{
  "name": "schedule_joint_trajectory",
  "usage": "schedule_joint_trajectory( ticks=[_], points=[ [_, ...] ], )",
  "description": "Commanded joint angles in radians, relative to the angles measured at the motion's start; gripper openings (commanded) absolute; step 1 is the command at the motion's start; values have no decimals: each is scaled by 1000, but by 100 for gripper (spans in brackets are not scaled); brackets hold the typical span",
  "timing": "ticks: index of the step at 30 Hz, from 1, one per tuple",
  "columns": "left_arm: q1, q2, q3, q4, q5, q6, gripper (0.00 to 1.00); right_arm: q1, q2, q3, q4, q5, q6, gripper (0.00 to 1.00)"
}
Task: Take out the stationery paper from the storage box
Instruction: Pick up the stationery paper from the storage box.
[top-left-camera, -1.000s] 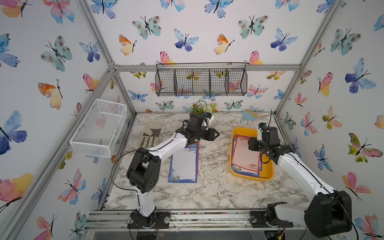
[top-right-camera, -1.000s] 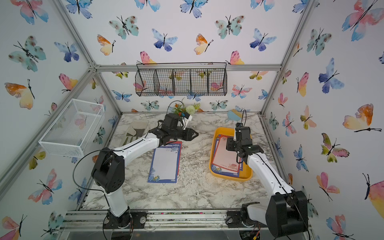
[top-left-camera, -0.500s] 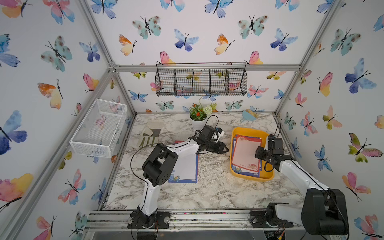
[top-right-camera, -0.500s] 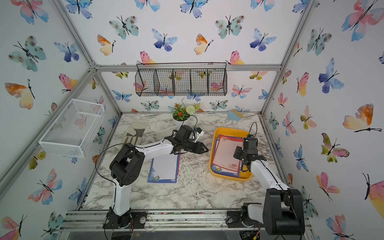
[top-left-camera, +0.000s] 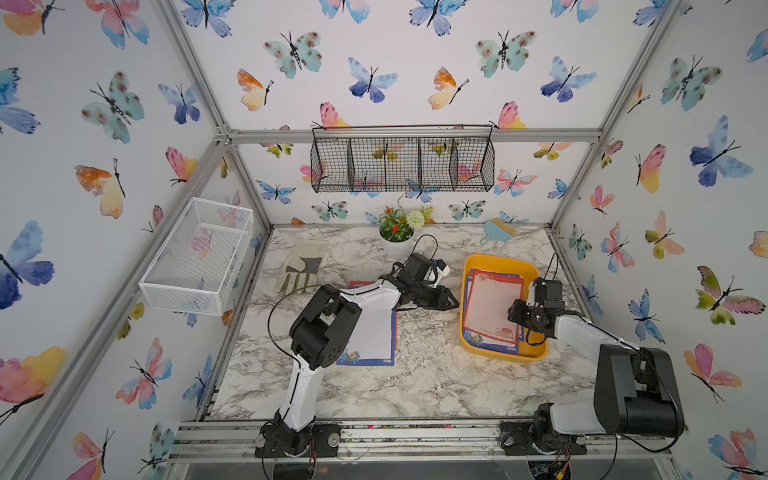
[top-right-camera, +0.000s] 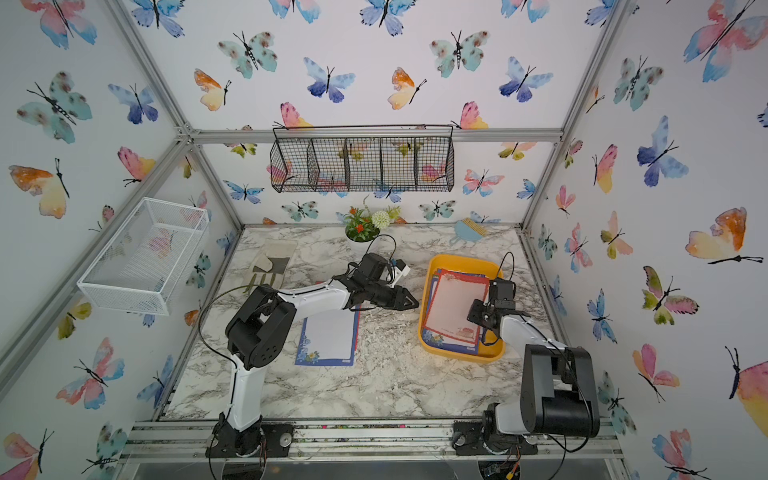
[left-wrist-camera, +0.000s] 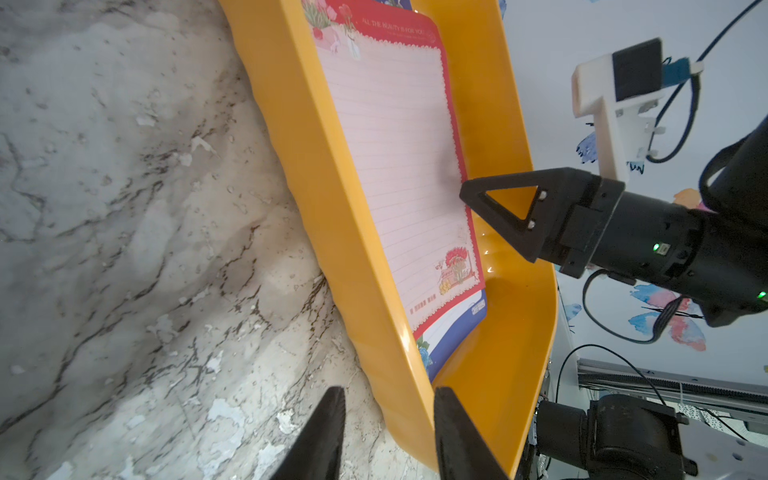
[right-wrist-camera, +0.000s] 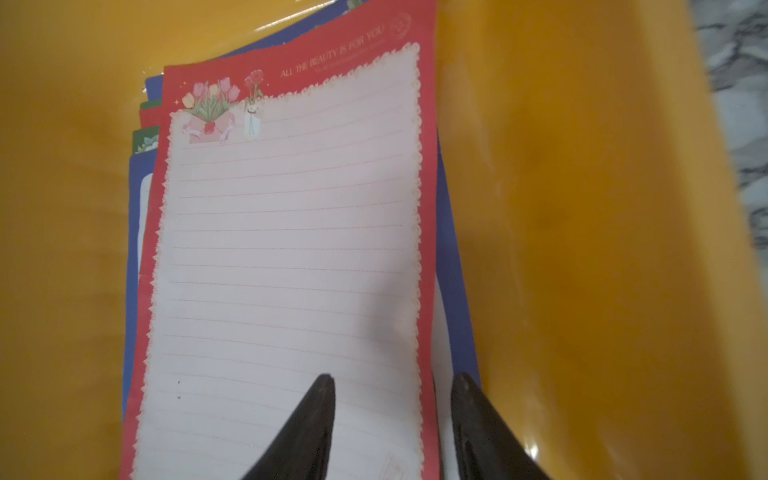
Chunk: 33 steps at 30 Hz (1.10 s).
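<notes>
The yellow storage box (top-left-camera: 498, 259) (top-right-camera: 461, 262) stands on the right of the marble table. A stack of stationery paper (top-left-camera: 492, 307) (top-right-camera: 455, 307) lies in it, with a red-bordered sheet (right-wrist-camera: 291, 249) on top. My left gripper (top-left-camera: 455, 301) (left-wrist-camera: 390, 390) is open at the box's left wall (left-wrist-camera: 316, 166), one finger outside it and one over the inner side. My right gripper (top-left-camera: 513, 313) (right-wrist-camera: 395, 378) is open low over the top sheet, its fingers on either side of the sheet's red right edge. A blue-bordered sheet (top-left-camera: 370, 340) lies on the table under the left arm.
A flower pot (top-left-camera: 397, 237), gloves (top-left-camera: 301, 270) and a blue brush (top-left-camera: 498, 230) sit along the back of the table. A white mesh basket (top-left-camera: 199, 257) hangs on the left wall and a black wire basket (top-left-camera: 401, 160) on the back wall.
My left gripper has come down from in front of the flower pot to the box's left wall. My right gripper has come down onto the top sheet's right edge. Both jaws have narrowed.
</notes>
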Motion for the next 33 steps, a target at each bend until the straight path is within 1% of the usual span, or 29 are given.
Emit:
schedule_joint_trajectory(
  ticks=[1, 4, 8, 11, 12, 21, 27, 33],
  points=[
    [-5, 20, 6, 9, 34, -4, 38, -9, 17, 4, 20, -36, 9, 47],
    [-5, 27, 12, 6, 35, -4, 38, -10, 20, 2, 24, -51, 9, 43],
    [-5, 37, 18, 3, 34, -5, 37, -10, 16, 4, 25, -70, 3, 33],
    [-5, 46, 27, -1, 36, -6, 37, -10, 13, 5, 28, -83, -7, 23],
    [-5, 51, 33, -3, 36, -6, 37, -10, 14, 6, 30, -94, -12, 21],
    [-5, 67, 61, -9, 54, -16, 41, -12, 30, 13, 28, -138, -39, 21],
    [-5, 59, 72, -10, 56, -15, 44, -12, 28, 12, 29, -136, -39, 20],
    [-15, 89, 98, -9, 72, -26, 44, -12, 26, 9, 33, -150, -42, 20]
  ],
)
